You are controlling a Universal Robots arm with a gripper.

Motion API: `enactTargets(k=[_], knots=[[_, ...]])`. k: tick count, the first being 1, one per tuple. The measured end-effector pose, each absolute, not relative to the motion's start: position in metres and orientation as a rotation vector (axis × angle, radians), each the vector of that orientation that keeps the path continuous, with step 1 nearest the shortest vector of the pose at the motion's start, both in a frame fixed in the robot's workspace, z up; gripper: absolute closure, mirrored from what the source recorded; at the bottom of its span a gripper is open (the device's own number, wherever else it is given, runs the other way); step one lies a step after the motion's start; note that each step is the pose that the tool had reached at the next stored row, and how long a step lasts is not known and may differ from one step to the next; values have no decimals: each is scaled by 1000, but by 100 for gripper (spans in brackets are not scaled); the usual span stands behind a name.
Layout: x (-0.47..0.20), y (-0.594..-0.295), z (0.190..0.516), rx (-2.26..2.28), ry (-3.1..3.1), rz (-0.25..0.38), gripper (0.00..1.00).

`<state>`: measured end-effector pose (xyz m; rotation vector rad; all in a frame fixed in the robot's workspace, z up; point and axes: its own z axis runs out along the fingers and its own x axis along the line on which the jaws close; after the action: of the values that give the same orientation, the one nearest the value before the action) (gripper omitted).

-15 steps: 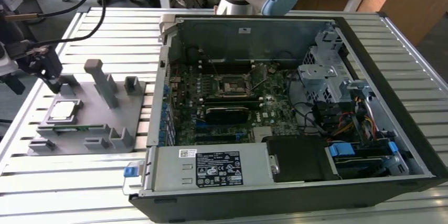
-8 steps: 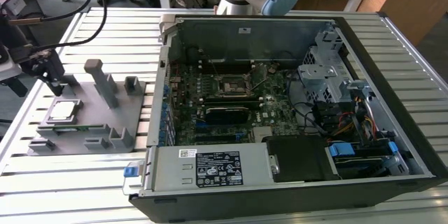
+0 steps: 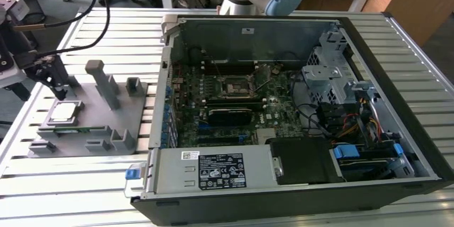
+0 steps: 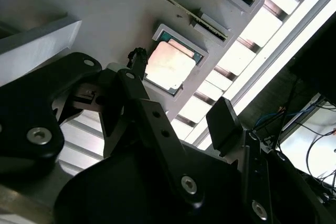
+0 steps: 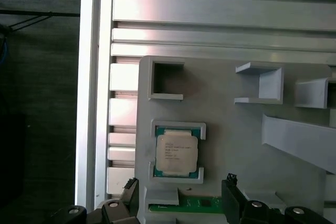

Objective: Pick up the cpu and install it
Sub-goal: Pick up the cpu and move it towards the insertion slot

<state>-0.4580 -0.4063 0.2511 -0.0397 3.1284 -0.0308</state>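
A: Pincer (image 5: 180, 183) status?
B: Spread wide, nothing in it. It hangs over the grey holder (image 5: 220, 124), near the cpu (image 5: 177, 152) but apart from it, no contact.
A: Cpu where, exactly?
B: Flat in its square recess, metal top up, close to one edge of the holder, just beside the green memory stick (image 5: 194, 203). The holder sits on the counter (image 3: 106, 35) near the counter's edge on the exterior view's left, w/ the computer case (image 3: 284, 206) beside it. The socket (image 3: 233, 89) is on the board inside the case, well apart from the chip.
A: So step = the pick. Tips?
B: IMO: centre the gap over the chip, keep the fingers square to two opposite sides, and come straight down. The recess seems to have raised corner lips, so the pads should meet the rim btwn corners, not on the lips. Grip the edges only, light force, lift level.
A: Risks?
B: Skewed approach = the chip tilts or wedges in the recess. Too deep = the fingertips hit the holder. Too hard = the rim gets damaged, prob.
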Motion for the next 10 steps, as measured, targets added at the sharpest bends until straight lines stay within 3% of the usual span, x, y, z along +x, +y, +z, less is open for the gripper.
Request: enactTargets(k=[10], knots=[[-458,-406,241,-42,3127,9,28]])
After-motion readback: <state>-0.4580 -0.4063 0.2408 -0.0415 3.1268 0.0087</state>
